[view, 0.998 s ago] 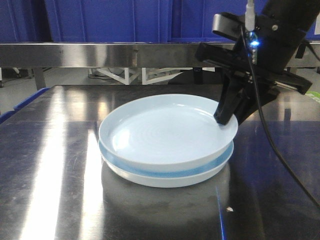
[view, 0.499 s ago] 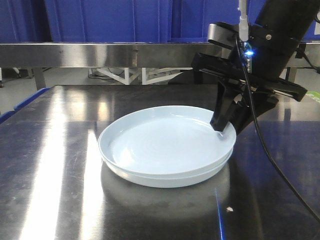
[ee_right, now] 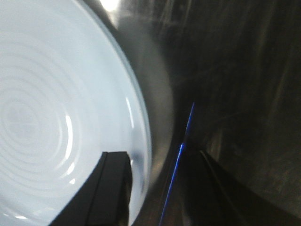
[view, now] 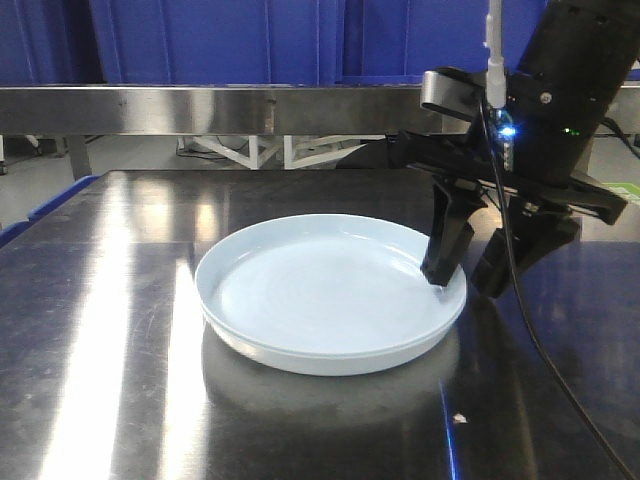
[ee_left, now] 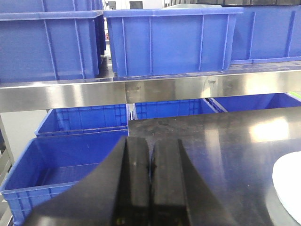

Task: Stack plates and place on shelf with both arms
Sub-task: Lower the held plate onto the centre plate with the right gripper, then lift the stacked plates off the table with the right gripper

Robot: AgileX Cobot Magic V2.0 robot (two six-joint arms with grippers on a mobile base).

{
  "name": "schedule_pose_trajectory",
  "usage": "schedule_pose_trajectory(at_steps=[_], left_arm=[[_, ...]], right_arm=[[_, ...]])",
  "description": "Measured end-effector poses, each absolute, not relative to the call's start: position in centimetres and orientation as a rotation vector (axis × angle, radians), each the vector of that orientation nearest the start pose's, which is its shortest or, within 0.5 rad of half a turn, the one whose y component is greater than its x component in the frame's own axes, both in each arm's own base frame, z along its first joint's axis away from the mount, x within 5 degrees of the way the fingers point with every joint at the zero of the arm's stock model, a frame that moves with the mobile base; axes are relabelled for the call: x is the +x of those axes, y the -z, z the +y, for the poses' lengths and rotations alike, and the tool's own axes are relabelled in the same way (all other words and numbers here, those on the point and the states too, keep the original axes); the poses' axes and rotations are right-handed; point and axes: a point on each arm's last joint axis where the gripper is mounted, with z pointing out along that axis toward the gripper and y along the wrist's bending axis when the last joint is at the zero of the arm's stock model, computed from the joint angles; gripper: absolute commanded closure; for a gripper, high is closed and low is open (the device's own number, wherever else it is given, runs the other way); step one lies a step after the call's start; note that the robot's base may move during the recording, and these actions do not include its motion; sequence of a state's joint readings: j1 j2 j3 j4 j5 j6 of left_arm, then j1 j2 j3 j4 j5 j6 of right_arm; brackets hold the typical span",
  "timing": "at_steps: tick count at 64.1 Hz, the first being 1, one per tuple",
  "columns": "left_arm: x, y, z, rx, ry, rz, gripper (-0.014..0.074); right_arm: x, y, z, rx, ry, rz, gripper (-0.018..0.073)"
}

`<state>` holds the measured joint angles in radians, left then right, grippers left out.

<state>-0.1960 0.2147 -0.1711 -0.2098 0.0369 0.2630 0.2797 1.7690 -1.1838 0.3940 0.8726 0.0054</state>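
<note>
Two pale bluish-white plates (view: 320, 290) lie nested as one stack on the steel tabletop (view: 100, 330); the lower one hardly shows under the upper. My right gripper (view: 468, 282) is open and straddles the stack's right rim, one finger inside the plate and the other outside it. In the right wrist view the plate (ee_right: 56, 108) fills the left side, with the right gripper (ee_right: 162, 188) open over its rim. My left gripper (ee_left: 150, 165) is shut with nothing in it, left of the plate's edge (ee_left: 289, 188). The shelf (view: 200, 108) runs behind the table.
Blue crates (view: 200, 40) stand on the shelf (ee_left: 141, 92) rail, and more blue crates (ee_left: 70, 165) sit below it to the left of the table. A small speck (view: 458, 419) lies on the tabletop near the front.
The upper plate came down from its tilt and settled flush into the lower one. My right gripper opened and let go of the rim.
</note>
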Motion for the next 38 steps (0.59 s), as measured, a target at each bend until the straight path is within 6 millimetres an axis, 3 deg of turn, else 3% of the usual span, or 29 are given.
schedule_pose_trajectory(at_steps=[33,38], left_arm=[[7.1,-25.4,-1.5,0.200,0.118,1.552,0.0516],[7.1,-25.4,-1.5,0.200,0.118,1.552,0.0516]], right_arm=[[32.5,-20.7,13.1,0.001,-0.589,2.898,0.0202],[32.4,-20.7,13.3,0.020,-0.597,2.899,0.0238]])
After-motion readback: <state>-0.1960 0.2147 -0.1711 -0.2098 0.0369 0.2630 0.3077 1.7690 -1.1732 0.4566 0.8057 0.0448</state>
